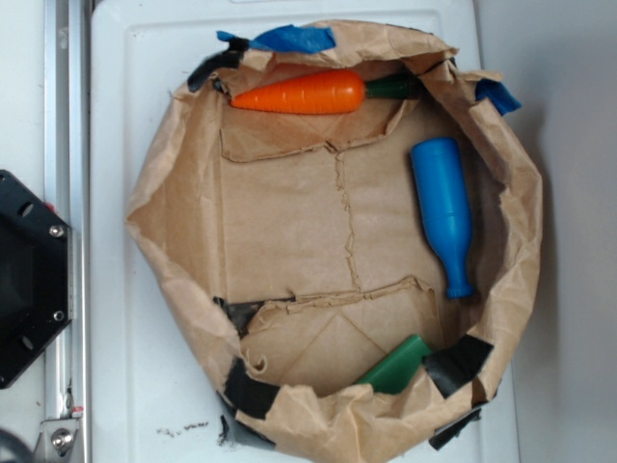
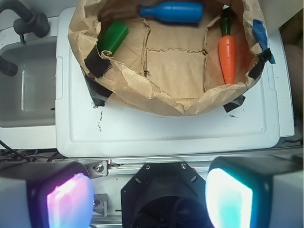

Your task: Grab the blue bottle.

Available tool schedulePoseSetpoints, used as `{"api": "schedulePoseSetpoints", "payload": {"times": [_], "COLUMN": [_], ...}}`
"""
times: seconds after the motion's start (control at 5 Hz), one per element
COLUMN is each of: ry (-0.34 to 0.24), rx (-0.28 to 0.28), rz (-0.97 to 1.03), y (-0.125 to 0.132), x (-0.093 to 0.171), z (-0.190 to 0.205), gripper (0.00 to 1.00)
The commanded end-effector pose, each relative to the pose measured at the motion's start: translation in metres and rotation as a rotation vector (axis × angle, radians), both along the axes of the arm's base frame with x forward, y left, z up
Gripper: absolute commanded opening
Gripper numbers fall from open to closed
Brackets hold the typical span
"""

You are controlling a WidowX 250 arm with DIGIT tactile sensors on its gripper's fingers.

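Blue bottle (image 1: pixel 442 214) lies at 3 o'clock inside paper bag (image 1: pixel 183 193), neck toward 5. Gripper (image 2: pixel 148 194) jaws stand apart, holding nothing, well clear.

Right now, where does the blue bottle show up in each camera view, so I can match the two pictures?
Exterior view: the blue bottle lies at the right side of the paper bag, neck pointing down.
Wrist view: the blue bottle lies at the top centre, along the bag's far wall, neck pointing left.
Shared landmark: the orange carrot, at the top in the exterior view and at the right in the wrist view.
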State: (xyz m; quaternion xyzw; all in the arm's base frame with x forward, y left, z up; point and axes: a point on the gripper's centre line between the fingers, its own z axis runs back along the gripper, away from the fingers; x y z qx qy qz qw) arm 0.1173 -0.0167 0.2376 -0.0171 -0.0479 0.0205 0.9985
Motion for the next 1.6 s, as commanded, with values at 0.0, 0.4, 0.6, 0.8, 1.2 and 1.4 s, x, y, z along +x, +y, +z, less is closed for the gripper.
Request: {"api": "schedulePoseSetpoints", "payload": {"times": [0.0, 0.4, 0.6, 0.8, 1.2, 1.4], "ry": [0.0, -0.079, -0.132, -0.18, -0.313, -0.29], "rx": [0.0, 0.035, 0.097, 0.12, 0.327, 0.32], "rz": [0.0, -0.068, -0.299, -0.548, -0.719, -0.746], "y": [0.0, -0.01, -0.006, 0.012, 0.021, 0.019], "x": [0.0, 0.076, 0.101, 0.115, 0.132, 0.144], "z": [0.0, -0.027, -0.046, -0.064, -0.088, -0.102], "gripper": [1.0, 1.0, 1.0, 1.0, 1.0, 1.0]}}
